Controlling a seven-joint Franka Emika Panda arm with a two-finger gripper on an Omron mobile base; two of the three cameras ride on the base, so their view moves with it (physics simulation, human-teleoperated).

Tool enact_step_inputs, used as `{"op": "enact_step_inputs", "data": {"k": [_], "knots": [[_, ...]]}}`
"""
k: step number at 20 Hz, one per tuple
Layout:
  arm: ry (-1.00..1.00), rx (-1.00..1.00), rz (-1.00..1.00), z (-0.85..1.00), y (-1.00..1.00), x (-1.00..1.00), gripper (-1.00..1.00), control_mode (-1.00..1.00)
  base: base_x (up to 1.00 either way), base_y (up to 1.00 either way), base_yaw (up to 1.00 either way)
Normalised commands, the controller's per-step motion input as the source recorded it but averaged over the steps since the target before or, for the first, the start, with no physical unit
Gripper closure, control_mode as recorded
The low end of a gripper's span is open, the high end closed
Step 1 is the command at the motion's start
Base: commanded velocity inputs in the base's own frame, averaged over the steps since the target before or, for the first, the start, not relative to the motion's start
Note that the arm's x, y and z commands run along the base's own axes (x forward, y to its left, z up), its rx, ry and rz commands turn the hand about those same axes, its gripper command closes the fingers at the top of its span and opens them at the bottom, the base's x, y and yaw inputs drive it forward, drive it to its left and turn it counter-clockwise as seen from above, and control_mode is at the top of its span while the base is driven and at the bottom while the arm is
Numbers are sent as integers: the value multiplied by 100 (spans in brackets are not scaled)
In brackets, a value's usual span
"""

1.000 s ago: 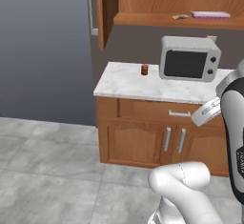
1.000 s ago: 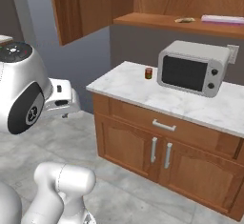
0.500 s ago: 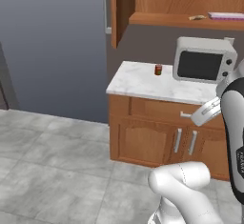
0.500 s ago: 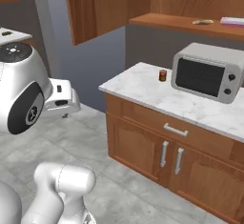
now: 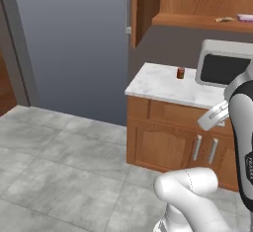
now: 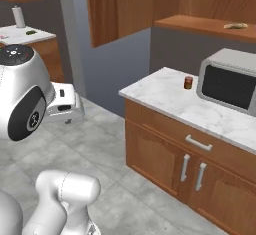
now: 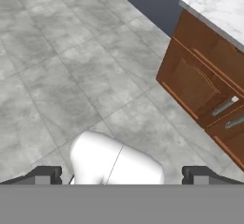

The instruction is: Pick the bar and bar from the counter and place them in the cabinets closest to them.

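Compared with a moment earlier, the whole scene has slid to the right in both base views. This is the base turning to the left, away from the microwave (image 6: pixel 230 85); the things themselves have not moved. I judge that the robot has finished at this cabinet and is leaving for another place, probably for the second bar.

The gripper (image 7: pixel 121 175) points down at the grey floor, its two finger tips stand far apart and nothing is between them, so the claw is open and empty.

Count: one tan-golden bar (image 6: pixel 235 26) lies on the shelf of the open wall cabinet (image 6: pixel 200 25), above the microwave, so this one seems already placed. The white bar with the red patch I cannot find. One small red jar (image 6: pixel 188 82) stands on the marble counter (image 6: pixel 165 91), just beside the microwave. One pink flat thing (image 5: pixel 244 17) lies on the same shelf, near the bar. One drawer handle and two door handles are on the base cabinet (image 6: pixel 160 154).
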Motion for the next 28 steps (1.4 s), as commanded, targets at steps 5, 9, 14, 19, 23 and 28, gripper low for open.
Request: {"op": "enact_step_inputs", "data": {"k": [5,9,14,19,23,28], "knots": [[0,0,0,0,0,0,-100,100,-9,0,26],[0,0,0,0,0,0,-100,100,-6,0,26],[0,0,0,0,0,0,-100,100,-5,0,26],[0,0,0,0,0,0,-100,100,-3,0,26],[0,0,0,0,0,0,-100,100,-4,0,27],[0,0,0,0,0,0,-100,100,-4,0,28]]}}
